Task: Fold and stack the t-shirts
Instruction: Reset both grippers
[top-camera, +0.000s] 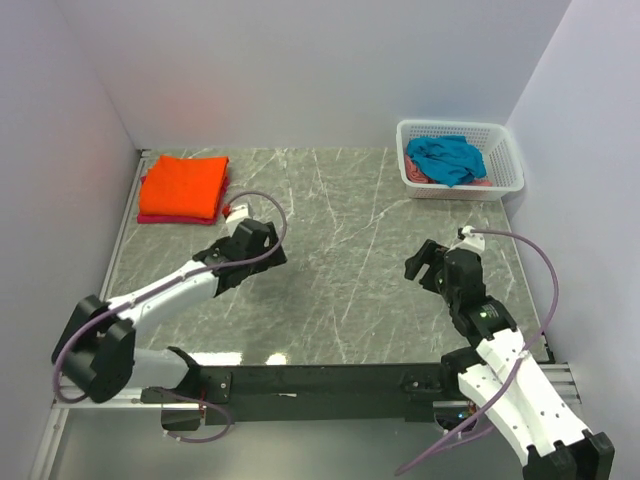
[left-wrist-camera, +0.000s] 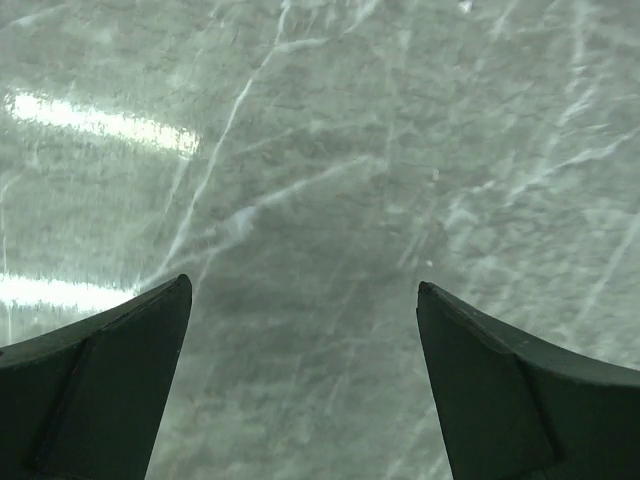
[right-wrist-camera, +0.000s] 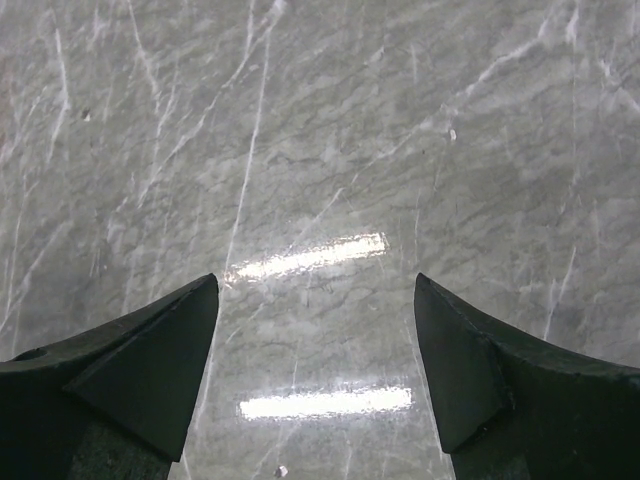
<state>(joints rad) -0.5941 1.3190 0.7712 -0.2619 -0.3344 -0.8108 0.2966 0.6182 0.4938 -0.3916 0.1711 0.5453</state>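
Note:
A folded orange t-shirt (top-camera: 184, 185) lies at the table's far left, on top of a magenta-pink one whose edge (top-camera: 165, 218) shows beneath it. A crumpled teal-blue t-shirt (top-camera: 447, 158) sits in the white basket (top-camera: 505, 160) at the far right, with a bit of pink cloth under it. My left gripper (top-camera: 258, 243) is open and empty, just right of the folded stack; in its wrist view (left-wrist-camera: 303, 290) only bare marble shows between the fingers. My right gripper (top-camera: 432, 265) is open and empty over the right middle of the table; its wrist view (right-wrist-camera: 316, 283) shows bare marble.
The grey marble table (top-camera: 340, 270) is bounded by white walls at the back and both sides. Purple cables loop off both arms. A black rail runs along the near edge.

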